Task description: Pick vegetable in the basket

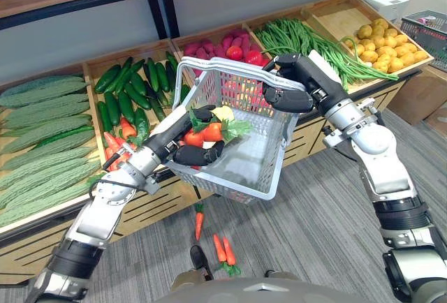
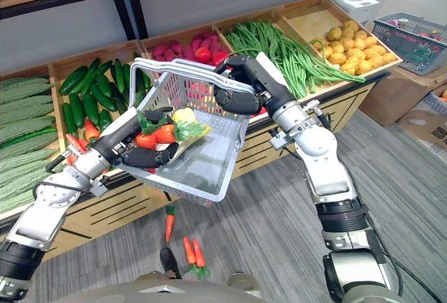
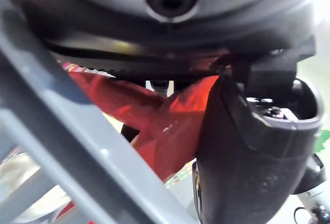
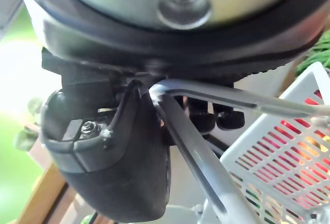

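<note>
The carrots (image 1: 204, 134) are orange-red, with green leaves; the pale yellow piece beside them is separate. They sit in the left hand (image 1: 198, 154), whose dark fingers and thumb curl round them from both sides. The left wrist view shows the same red mass pressed against the thumb, with a grey bar of the basket crossing in front. Hand and carrots are inside the open mouth of the basket (image 1: 262, 160), close to its near-left rim. I cannot tell whether the bunch touches the mesh.

The basket is grey plastic and hangs in the air, tipped somewhat, its opening facing up. The right hand (image 1: 288, 98) carries it from the far side. In the right wrist view its fingers are wrapped round the handle (image 4: 206, 94), grey plastic bars passing between thumb and fingers.

Behind the basket is a sloped wooden display shelf (image 1: 318, 132), divided into bins. These hold ridged green gourds (image 1: 42, 128), cucumbers (image 1: 129, 93), pink-red roots (image 1: 213, 46), green beans (image 1: 307, 41) and potatoes (image 1: 384, 46). A few orange-red pieces lie at the front of the cucumber bin, just beside the left forearm. On the grey floor below the basket lie loose carrots (image 1: 225, 250) — one apart, two together. A second basket (image 1: 427, 31) stands at the far right, well apart from the hands.
</note>
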